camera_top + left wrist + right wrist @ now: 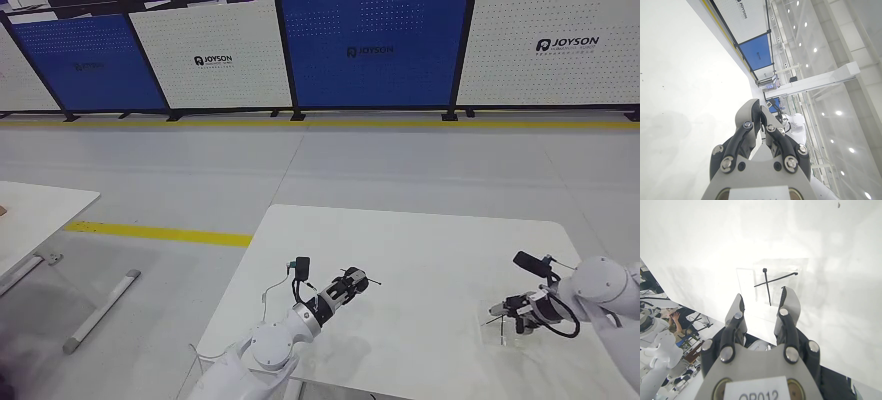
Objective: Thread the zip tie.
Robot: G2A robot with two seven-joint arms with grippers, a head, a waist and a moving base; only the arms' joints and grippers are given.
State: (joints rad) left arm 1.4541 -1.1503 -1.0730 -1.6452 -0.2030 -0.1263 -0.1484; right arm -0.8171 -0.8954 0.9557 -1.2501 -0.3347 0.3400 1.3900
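Note:
Two black zip ties lie crossed in a clear plastic tray [745, 281] near the right edge of the white table [420, 250]; one zip tie [767, 285] runs lengthwise and the other zip tie [781, 277] lies across it. My right gripper [762, 294] hovers open just above them, also seen in the top view [508, 308] over the tray [500, 332]. My left gripper [758, 111] is held above the table's front left part, pads pressed together. From above, a thin black zip tie [373, 281] sticks out sideways from the left gripper [355, 279].
The table's front edge [330, 385] runs close under the left arm. A wide bare stretch of tabletop lies between the two arms. A second white table [40, 210] stands off to the left across the floor.

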